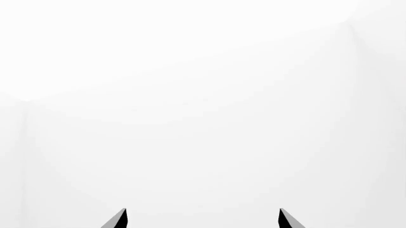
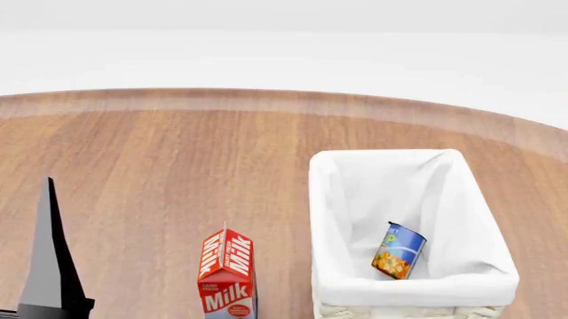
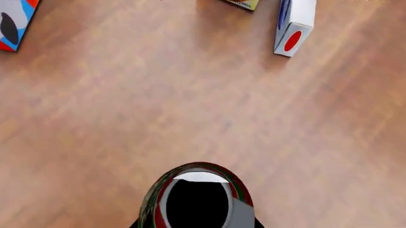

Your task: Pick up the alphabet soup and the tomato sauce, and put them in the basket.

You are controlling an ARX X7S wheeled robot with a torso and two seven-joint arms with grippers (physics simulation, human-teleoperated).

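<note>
Gripping the sauce (image 3: 198, 202) (a stiff, smooth little can, best held round its sides), the right jaws look clamped; left jaws (image 1: 203, 219) apart, soup (image 2: 398, 250) in basket (image 2: 355, 166).

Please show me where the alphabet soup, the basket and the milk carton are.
alphabet soup (image 2: 398, 250): head view, on its blue label.
basket (image 2: 330, 229): head view, on its left rim.
milk carton (image 2: 227, 286): head view, on its red front face.

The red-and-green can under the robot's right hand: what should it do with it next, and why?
Probably lift it off the table and carry it toward the basket. The right wrist view shows the tomato sauce close under the camera, apparently between the fingers. The alphabet soup already lies tilted inside the basket, so this can is what remains.
</note>
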